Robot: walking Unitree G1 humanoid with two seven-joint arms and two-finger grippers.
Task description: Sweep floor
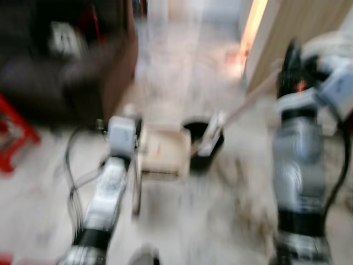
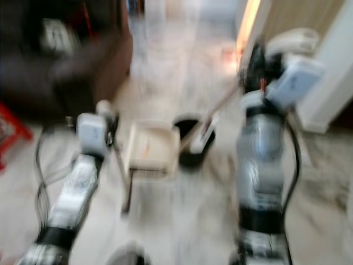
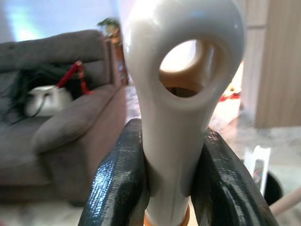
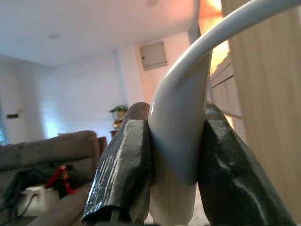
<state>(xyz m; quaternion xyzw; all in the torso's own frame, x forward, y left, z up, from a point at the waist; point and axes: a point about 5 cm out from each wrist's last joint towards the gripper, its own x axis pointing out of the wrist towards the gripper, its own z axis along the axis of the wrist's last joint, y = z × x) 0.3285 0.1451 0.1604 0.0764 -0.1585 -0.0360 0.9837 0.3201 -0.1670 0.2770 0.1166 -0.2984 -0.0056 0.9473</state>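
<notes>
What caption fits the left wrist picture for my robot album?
Left gripper shut on a white handle with a hanging hole, a grey sofa behind.

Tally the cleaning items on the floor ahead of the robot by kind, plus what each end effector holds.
Dustpan, handle in left end effector: 1
Broom, handle in right end effector: 1
Black bucket: 1
Total: 3
</notes>
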